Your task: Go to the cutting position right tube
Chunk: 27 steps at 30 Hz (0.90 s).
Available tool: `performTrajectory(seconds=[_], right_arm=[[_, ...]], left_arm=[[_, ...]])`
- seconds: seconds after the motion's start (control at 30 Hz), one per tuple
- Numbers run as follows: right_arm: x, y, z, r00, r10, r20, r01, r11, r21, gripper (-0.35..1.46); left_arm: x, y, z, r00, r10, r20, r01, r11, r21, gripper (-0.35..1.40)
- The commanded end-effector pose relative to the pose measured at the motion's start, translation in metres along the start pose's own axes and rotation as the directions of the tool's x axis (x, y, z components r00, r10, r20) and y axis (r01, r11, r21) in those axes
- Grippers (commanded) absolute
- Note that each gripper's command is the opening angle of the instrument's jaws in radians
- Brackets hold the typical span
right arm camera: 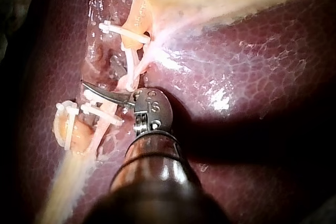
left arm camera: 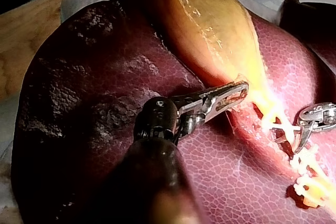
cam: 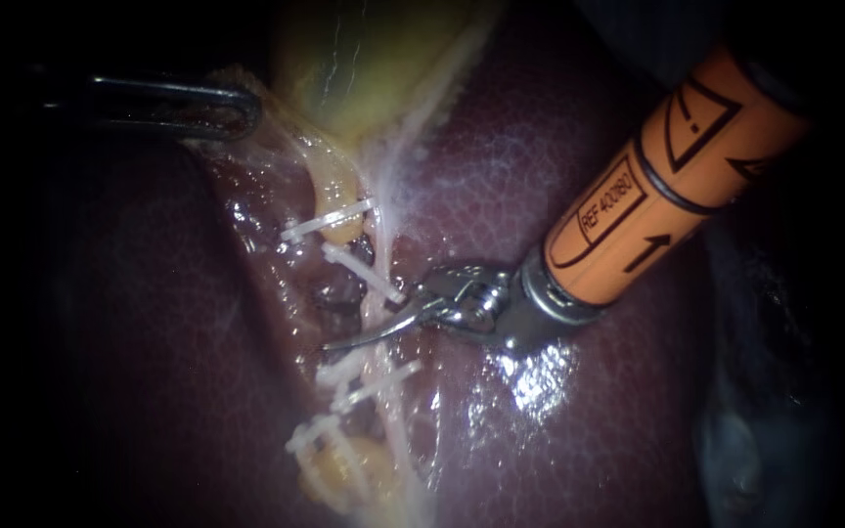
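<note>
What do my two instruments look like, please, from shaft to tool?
The right instrument has an orange sleeve with black markings, a silver metal wrist and a thin, curved, blade-like tool. The left instrument has a dark shaft and a slim silver tool with toothed edges.

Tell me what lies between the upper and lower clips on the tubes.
The right instrument, its tip crossing the tubes there; the endoscope view shows it.

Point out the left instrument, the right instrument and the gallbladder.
left instrument (cam: 249,108): endoscope view, at its tip.
right instrument (cam: 352,338): endoscope view, on its blades.
gallbladder (cam: 354,68): endoscope view, on the yellow wall.
</note>
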Motion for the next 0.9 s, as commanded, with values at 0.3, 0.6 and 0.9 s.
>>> performTrajectory(seconds=[0.3, 0.6, 0.9], right_arm=[[0.0015, -0.0007, -0.0019, 0.998, 0.059, -0.001, -0.059, 0.998, 0.005, 1.08], [0.0009, -0.0006, -0.0012, 0.997, 0.071, -0.015, -0.071, 0.997, 0.016, 1.05], [0.0006, -0.0015, 0.0001, 0.993, 0.066, -0.094, -0.051, 0.986, 0.160, 1.03]], left_arm=[[0.0000, 0.0000, 0.0000, 1.0000, 0.000, 0.000, 0.000, 1.000, 0.000, -0.35], [0.0001, 0.0000, 0.0001, 1.0000, 0.000, 0.000, 0.000, 1.000, -0.001, -0.35], [0.0001, 0.0000, 0.0001, 1.0000, 0.000, 0.000, 0.000, 1.000, -0.001, -0.35]])
